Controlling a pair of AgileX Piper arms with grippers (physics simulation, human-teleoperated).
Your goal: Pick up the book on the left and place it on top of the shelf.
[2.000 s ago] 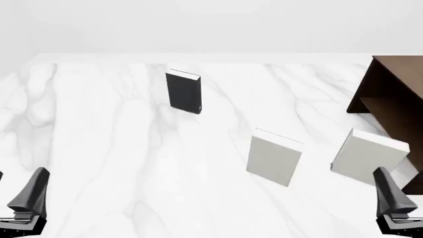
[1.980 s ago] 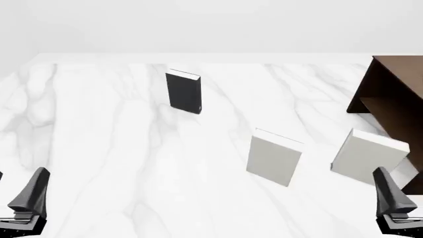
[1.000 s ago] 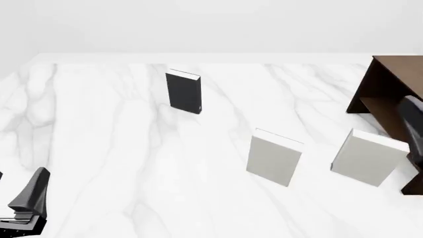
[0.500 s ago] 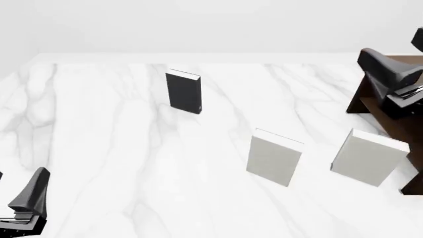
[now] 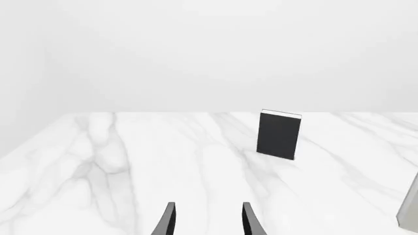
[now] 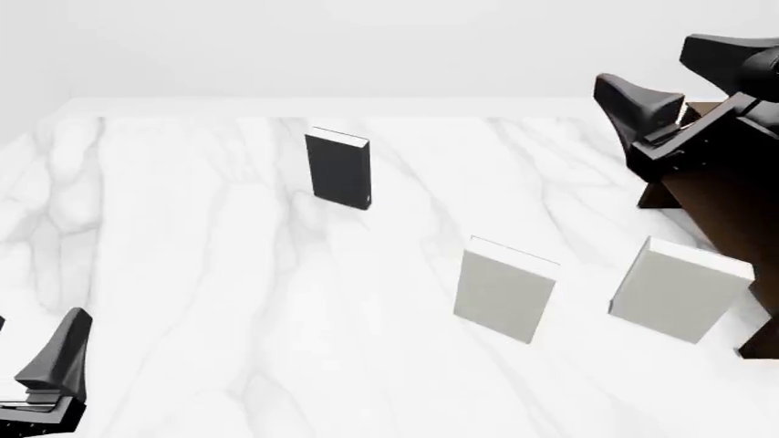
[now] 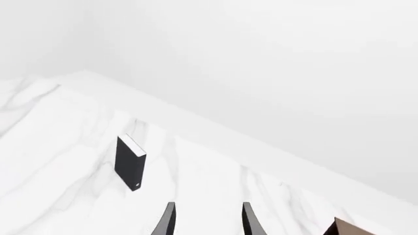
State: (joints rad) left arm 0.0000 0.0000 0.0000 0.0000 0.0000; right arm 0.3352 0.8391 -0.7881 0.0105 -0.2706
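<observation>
The dark charcoal book (image 6: 337, 171) stands upright on the far left-middle of the marble table, white page edge on top. It also shows in the left wrist view (image 5: 279, 134) and the right wrist view (image 7: 130, 163). The dark brown shelf (image 6: 728, 205) stands at the right edge, partly behind my right arm; its corner shows in the right wrist view (image 7: 347, 228). My right gripper (image 6: 680, 78) is open and empty, raised high in front of the shelf, far right of the book. My left gripper (image 6: 35, 354) is open and empty, low at the near left.
Two pale grey-white books stand upright on the near right: one in the middle (image 6: 505, 288), one next to the shelf (image 6: 680, 288). The edge of a pale book shows in the left wrist view (image 5: 410, 208). The marble table (image 6: 219, 292) ends at a white back wall.
</observation>
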